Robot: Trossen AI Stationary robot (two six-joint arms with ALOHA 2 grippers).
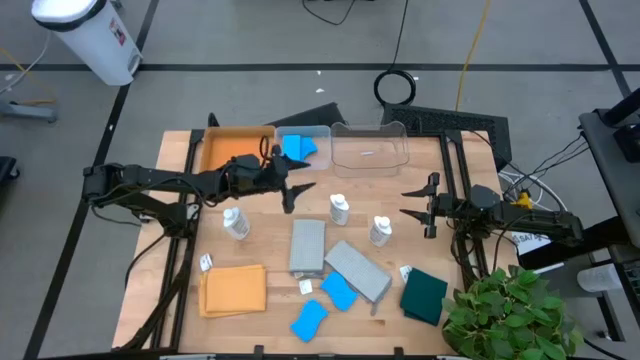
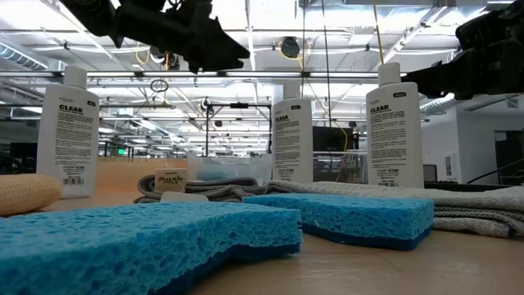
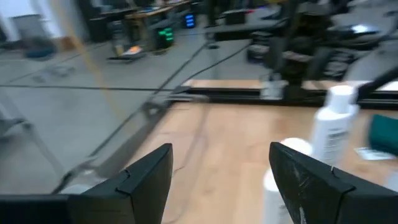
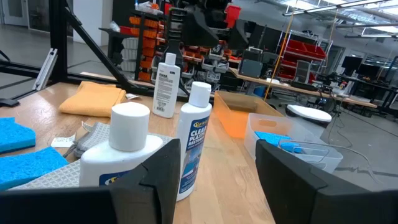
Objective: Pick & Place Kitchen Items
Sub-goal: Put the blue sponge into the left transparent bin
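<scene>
Blue sponges (image 2: 147, 238) lie nearest us. We find the left gripper (image 1: 296, 187) and right gripper (image 1: 415, 212) both agape, holding nothing, above 3 white bottles (image 1: 340, 209).

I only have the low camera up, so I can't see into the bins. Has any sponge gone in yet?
Observer: Yes. At least one blue sponge lies in the clear bin beside the orange tray.
Operator: Where is the left gripper?
Observer: The left gripper hovers open over the table on that bin's near side, holding nothing.
Operator: And the right one?
Observer: The right gripper is open too, pointing toward the nearest white bottle without touching it.
</scene>
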